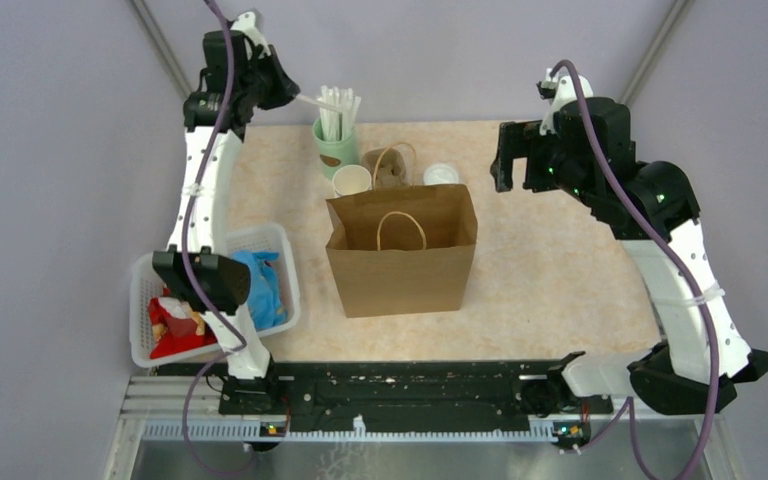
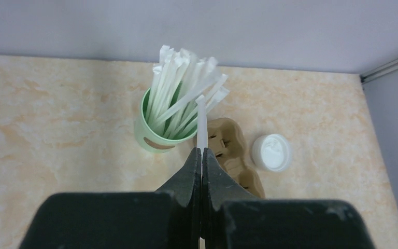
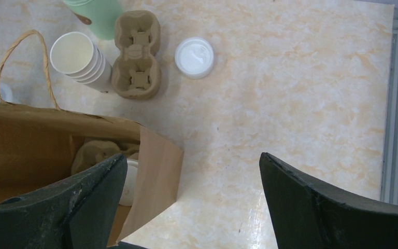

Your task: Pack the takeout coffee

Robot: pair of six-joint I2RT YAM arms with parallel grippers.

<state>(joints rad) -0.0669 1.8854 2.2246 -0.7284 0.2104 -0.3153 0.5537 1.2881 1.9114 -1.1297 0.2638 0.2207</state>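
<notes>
Left gripper (image 2: 201, 155), jaws closed, pinches one white straw (image 2: 202, 122) above the green straw cup (image 2: 147, 134). Right gripper (image 3: 192, 161), jaws spread wide and empty, hangs to the right of the brown paper bag (image 3: 158, 163). Inside it the takeout coffee (image 3: 131, 179) shows only its white lid, beside a pulp carrier (image 3: 96, 154).

Left arm (image 1: 203, 190): white link shells, black joint housings, thin ties around the long link.
Right arm (image 1: 695, 270): the same white-and-black build, with green glints on the black wrist housing.
Cables (image 1: 228, 60): purple, one along each arm.
Left hand (image 2: 202, 151): matte black, tapered fingers on broad black blocks.
Right hand (image 3: 192, 161): black, curved fingers with scuffed edges.
Base plate (image 1: 400, 385): black, flecked with white.
</notes>
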